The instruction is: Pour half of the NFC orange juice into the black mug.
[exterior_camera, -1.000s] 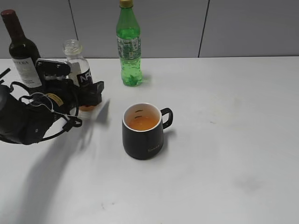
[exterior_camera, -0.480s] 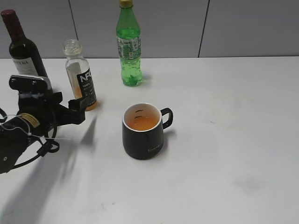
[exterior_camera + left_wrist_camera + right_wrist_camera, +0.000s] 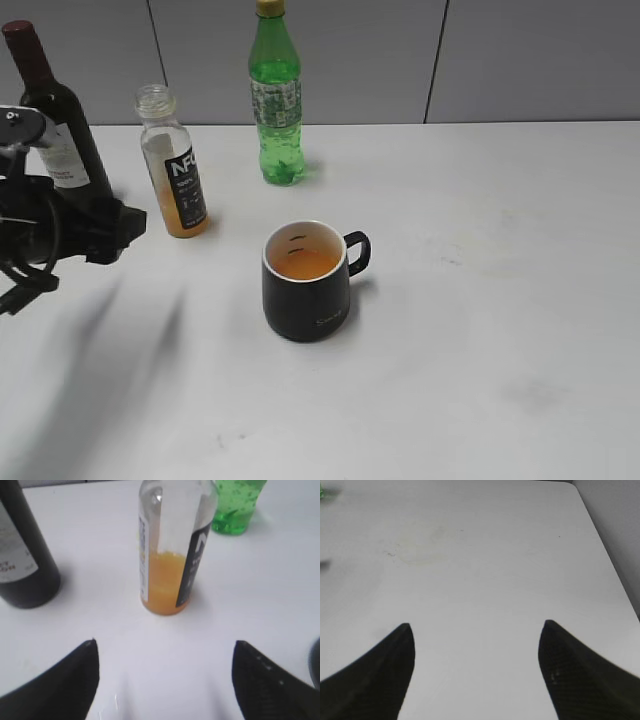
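Observation:
The NFC orange juice [image 3: 178,172] stands upright and capless at the back left of the table, orange liquid filling its lower part. It also shows in the left wrist view [image 3: 172,550]. The black mug [image 3: 306,282] stands in the middle with its handle to the right and orange liquid inside. My left gripper [image 3: 118,232] is open and empty, to the left of the juice bottle and apart from it; in the left wrist view [image 3: 165,652] its fingers frame bare table in front of the bottle. My right gripper [image 3: 477,632] is open over bare table and does not show in the exterior view.
A dark wine bottle [image 3: 50,110] stands at the back left, right behind my left arm, and shows in the left wrist view [image 3: 22,555]. A green soda bottle [image 3: 275,95] stands at the back, right of the juice. The table's right edge [image 3: 610,555] shows in the right wrist view.
My left gripper let go of the juice bottle and drew back to the left. The bottle stays standing where it was set. The mug has not moved.

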Motion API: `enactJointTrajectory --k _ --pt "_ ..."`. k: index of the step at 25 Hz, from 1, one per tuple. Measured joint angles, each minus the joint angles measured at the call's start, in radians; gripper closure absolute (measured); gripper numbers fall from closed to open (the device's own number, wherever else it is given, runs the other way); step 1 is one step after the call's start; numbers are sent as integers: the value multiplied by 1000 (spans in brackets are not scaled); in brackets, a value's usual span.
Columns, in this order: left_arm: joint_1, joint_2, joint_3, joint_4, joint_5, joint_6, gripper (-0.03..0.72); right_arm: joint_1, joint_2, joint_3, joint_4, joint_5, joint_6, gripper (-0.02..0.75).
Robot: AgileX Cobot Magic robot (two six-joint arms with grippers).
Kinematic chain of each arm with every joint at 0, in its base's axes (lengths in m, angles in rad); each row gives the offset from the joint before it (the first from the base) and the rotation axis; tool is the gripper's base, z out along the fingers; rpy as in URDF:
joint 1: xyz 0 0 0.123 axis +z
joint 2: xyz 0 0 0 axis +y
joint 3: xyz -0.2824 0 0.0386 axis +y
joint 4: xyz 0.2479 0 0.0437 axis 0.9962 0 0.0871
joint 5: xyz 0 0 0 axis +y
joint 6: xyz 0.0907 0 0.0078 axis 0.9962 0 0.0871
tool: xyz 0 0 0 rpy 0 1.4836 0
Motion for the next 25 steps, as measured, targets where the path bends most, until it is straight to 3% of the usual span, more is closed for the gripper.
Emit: enactJointTrajectory --k 10,14,19,25 --pt "0 -323 -110 0 890 0 87 0 0 0 0 0 0 153" --pt "0 -444 -148 0 1164 -11 97 0 0 0 0 0 0 153" --pt "0 -655 -150 18 1349 -47 101 0 0 0 0 0 0 153" --pt "0 -952 -67 87 1387 -53 103 0 0 0 0 0 0 153"
